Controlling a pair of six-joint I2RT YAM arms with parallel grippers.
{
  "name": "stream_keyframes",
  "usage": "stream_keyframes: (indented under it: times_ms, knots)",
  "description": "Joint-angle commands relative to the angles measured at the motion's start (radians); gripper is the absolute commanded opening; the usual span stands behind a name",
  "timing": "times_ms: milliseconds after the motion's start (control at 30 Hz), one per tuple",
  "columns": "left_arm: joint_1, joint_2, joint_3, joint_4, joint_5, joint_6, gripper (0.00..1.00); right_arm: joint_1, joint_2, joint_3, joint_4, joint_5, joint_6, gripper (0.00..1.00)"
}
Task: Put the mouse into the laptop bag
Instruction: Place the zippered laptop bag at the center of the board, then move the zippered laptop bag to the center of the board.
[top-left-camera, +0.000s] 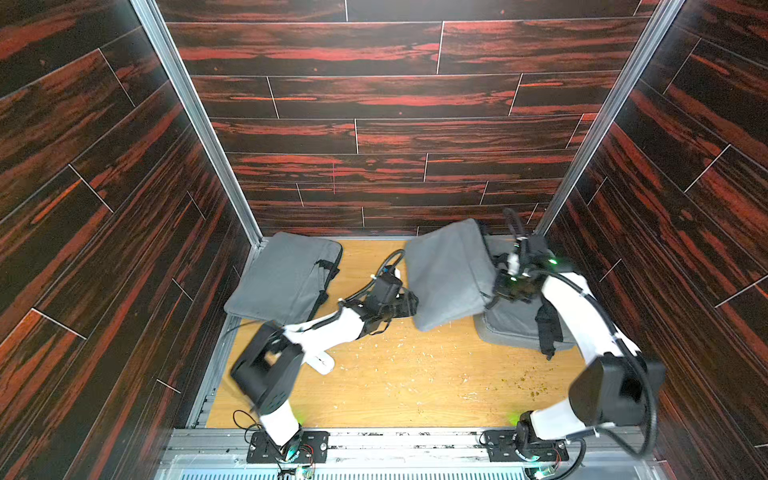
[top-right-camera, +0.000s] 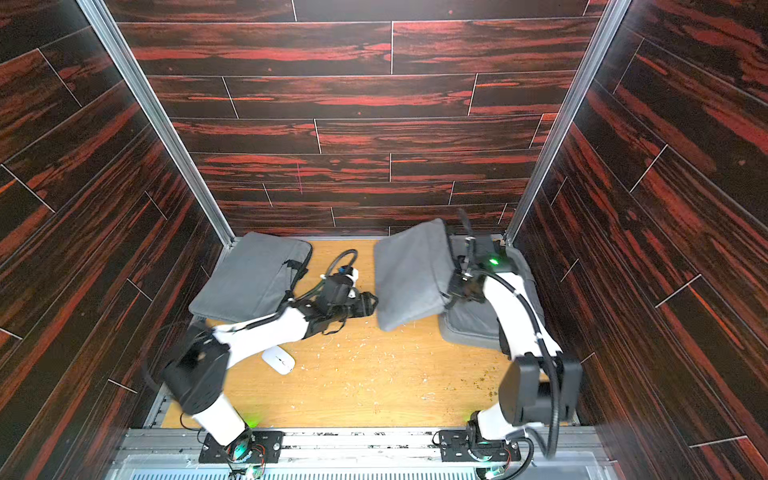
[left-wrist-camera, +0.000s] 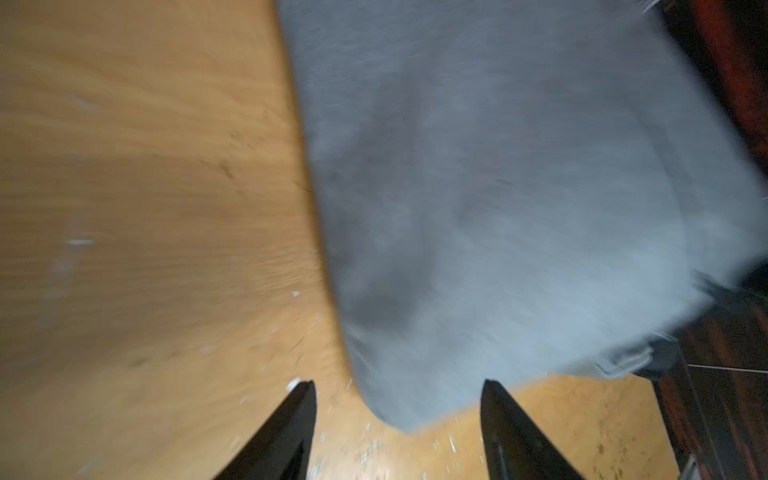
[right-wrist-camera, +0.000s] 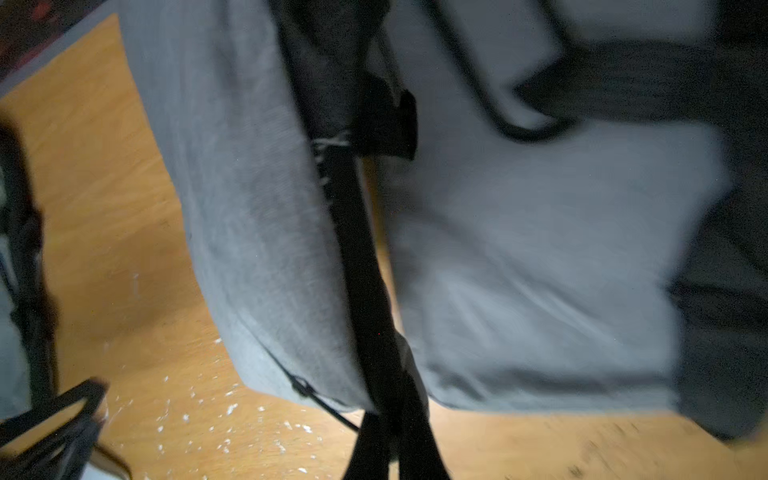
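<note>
Mouse (top-right-camera: 278, 359) out on the table (top-right-camera: 395, 386): white, lying flat, toward the front, just beside the left forearm. In no grip. Well apart from the raised bag.

Laptop bag (top-right-camera: 469, 326) at the far right, flat and closed. Another grey bag raised and tilted beside it, partly over it.

Right gripper (top-right-camera: 455, 291) at the raised bag, jaws together, clamped on its black edge (right-wrist-camera: 361, 266) (actual bite hidden under grey cloth in both top views).

Left gripper (left-wrist-camera: 399, 388) just beside the raised bag's low corner, jaws apart, holding nothing. Touching the cloth or just short of it: cannot tell, wrist view too blurred.

Third grey bag (top-right-camera: 249, 278) flat and closed at the far left, not involved as far as seen.

Judged progress: no bag opened yet, one still being moved. Left to do: open a bag, pick up the mouse, carry it across, release it inside. Early stage. Probable next need, a guess only: raised bag set down, then a bag opened.
</note>
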Motion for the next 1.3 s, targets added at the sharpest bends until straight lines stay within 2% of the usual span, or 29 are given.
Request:
stream_keyframes:
  times_ms: [0,67,100,133,167,233,300,433,500,667,833,933,1067,1267]
  knots:
    - [0.001,0.079,0.04,0.041,0.061,-0.037,0.67,-0.048,-0.115,-0.037,0.014,-0.012,0.012,0.0]
    - [0.001,0.124,0.07,0.043,0.08,-0.045,0.67,-0.072,-0.137,-0.074,0.021,0.0,0.018,0.0]
    - [0.001,0.136,0.079,0.047,0.087,-0.049,0.67,-0.075,-0.14,-0.087,0.02,0.009,0.023,0.06]
    - [0.001,0.146,0.085,0.048,0.088,-0.051,0.67,-0.076,-0.145,-0.102,0.021,0.022,0.03,0.28]
    - [0.001,0.147,0.087,0.045,0.088,-0.051,0.67,-0.076,-0.151,-0.115,0.026,0.029,0.036,0.42]
    - [0.001,0.131,0.092,0.023,0.079,-0.04,0.67,-0.076,-0.185,-0.133,0.048,0.04,0.051,0.5]
    - [0.001,0.089,0.103,-0.031,0.052,-0.01,0.67,-0.077,-0.227,-0.12,0.049,0.084,0.065,0.53]
    - [0.011,-0.05,0.127,-0.181,-0.033,0.057,0.68,-0.058,-0.326,-0.046,0.055,0.138,0.079,0.55]
    - [0.025,-0.137,0.134,-0.268,-0.112,0.078,0.69,-0.002,-0.349,-0.021,0.08,0.167,0.086,0.55]
    - [0.095,-0.356,0.113,-0.525,-0.472,0.123,0.78,0.326,-0.247,-0.001,0.205,0.266,0.084,0.55]
    - [0.298,-0.444,0.052,-0.699,-0.633,0.106,0.84,0.541,-0.031,0.017,0.442,0.178,0.037,0.55]
    - [0.456,-0.401,0.02,-0.698,-0.592,0.071,0.84,0.637,0.075,0.046,0.518,0.147,0.005,0.54]
    - [0.617,-0.242,0.069,-0.618,-0.549,0.065,0.84,0.678,0.148,-0.006,0.642,-0.004,0.042,0.51]
    - [0.744,0.148,0.416,-0.706,-0.578,0.124,0.83,0.689,0.17,-0.154,0.749,-0.008,0.083,0.47]
